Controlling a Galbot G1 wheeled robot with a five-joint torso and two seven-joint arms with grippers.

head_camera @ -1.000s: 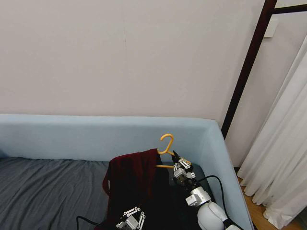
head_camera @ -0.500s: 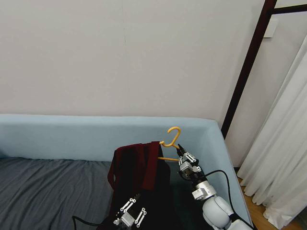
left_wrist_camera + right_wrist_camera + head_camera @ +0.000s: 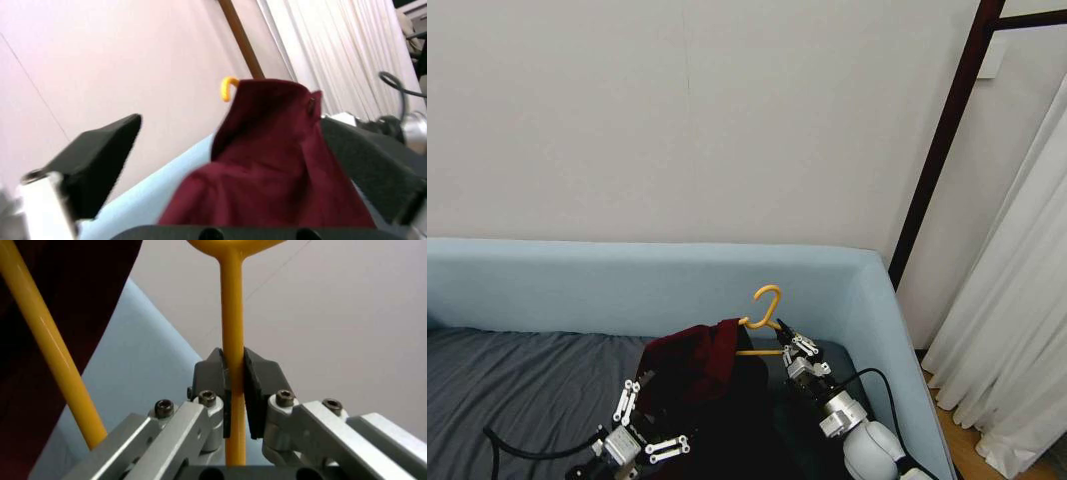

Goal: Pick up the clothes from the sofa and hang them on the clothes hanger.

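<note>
My right gripper [image 3: 233, 367] clamps the yellow hanger's [image 3: 768, 300] right shoulder bar, hook up, near the sofa's [image 3: 627, 285] back right corner. Red clothes [image 3: 692, 355] drape over it. My left gripper [image 3: 648, 421] gapes beside them.

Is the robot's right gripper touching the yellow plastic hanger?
Touching. The right wrist view shows the right gripper clamped on the yellow plastic hanger.

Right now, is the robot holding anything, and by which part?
The right claw pinches the yellow hanger by one straight bar. The left claw is open, holding nothing.
</note>
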